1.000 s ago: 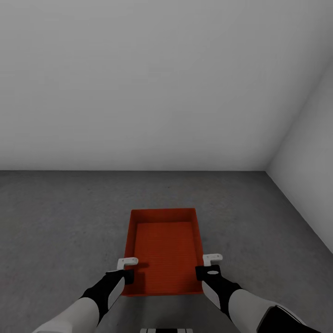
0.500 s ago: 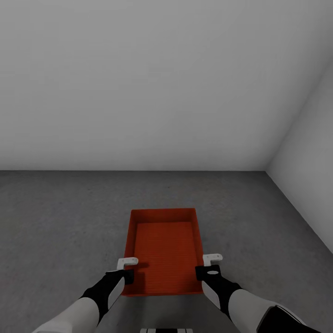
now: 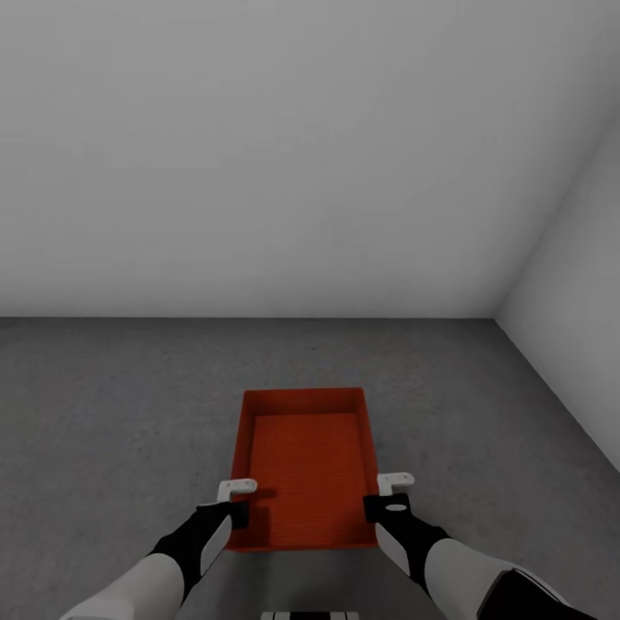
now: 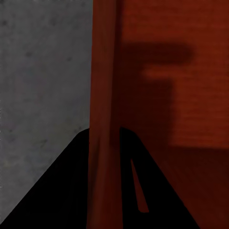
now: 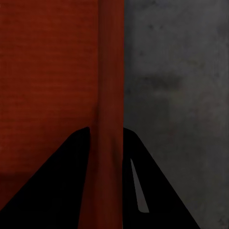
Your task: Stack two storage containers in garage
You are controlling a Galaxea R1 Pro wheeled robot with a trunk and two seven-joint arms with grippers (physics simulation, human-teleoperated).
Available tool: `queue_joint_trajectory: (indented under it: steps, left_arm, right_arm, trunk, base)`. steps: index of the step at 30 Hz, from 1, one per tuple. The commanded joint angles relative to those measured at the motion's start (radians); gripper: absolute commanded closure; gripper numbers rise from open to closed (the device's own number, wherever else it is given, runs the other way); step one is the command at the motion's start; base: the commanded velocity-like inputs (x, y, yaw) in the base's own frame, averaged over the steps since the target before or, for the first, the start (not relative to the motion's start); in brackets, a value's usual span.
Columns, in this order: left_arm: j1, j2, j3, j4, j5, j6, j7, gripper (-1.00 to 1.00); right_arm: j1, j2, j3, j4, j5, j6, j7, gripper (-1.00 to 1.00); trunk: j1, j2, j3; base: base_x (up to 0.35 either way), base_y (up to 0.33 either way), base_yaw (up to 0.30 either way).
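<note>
One orange-red storage container (image 3: 306,465), open-topped and empty, sits low in the head view, over the dark grey garage floor (image 3: 129,405). My left gripper (image 3: 239,514) is shut on its left wall near the closer end, and my right gripper (image 3: 372,508) is shut on its right wall opposite. In the left wrist view the wall of the container (image 4: 191,95) runs between the two black fingers of the left gripper (image 4: 104,136). The right wrist view has the container (image 5: 47,71) wall pinched the same way in the right gripper (image 5: 106,133). Whether the bin touches the floor is unclear.
A plain white-grey wall (image 3: 258,172) stands ahead, and a second wall (image 3: 577,344) meets it at the right, forming a corner. Speckled grey floor (image 5: 176,95) spreads to both sides of the bin and beyond it up to the wall.
</note>
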Motion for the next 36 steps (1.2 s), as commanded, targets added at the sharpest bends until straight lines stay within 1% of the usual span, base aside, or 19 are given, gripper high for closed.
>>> queue_joint_trajectory:
  steps: [1,16,17,36]
  left_arm:
    - [-0.001,0.0,0.007,-0.005,0.005,-0.029,0.007,1.0]
    - [-0.001,0.003,0.007,-0.007,0.005,-0.029,0.005,1.0]
    - [-0.001,0.003,0.008,-0.007,0.005,-0.029,0.005,-1.0]
    - [-0.001,0.004,0.009,-0.006,0.006,-0.028,0.003,-1.0]
  right_arm:
    - [0.0,0.003,0.015,0.0,-0.035,0.004,0.008,1.0]
    - [0.0,0.003,0.013,0.0,-0.04,0.004,0.012,1.0]
    - [0.0,0.003,0.013,0.0,-0.04,0.004,0.012,-1.0]
    - [0.0,0.005,0.014,0.0,-0.039,0.005,0.012,-1.0]
  trunk:
    - [0.0,0.0,-0.001]
    - [0.0,0.0,-0.001]
    - [0.0,0.0,-0.001]
    - [0.0,0.0,-0.001]
  base:
    - [0.0,0.0,0.0]
    - [0.0,0.0,0.0]
    - [0.0,0.0,0.0]
    - [0.0,0.0,0.0]
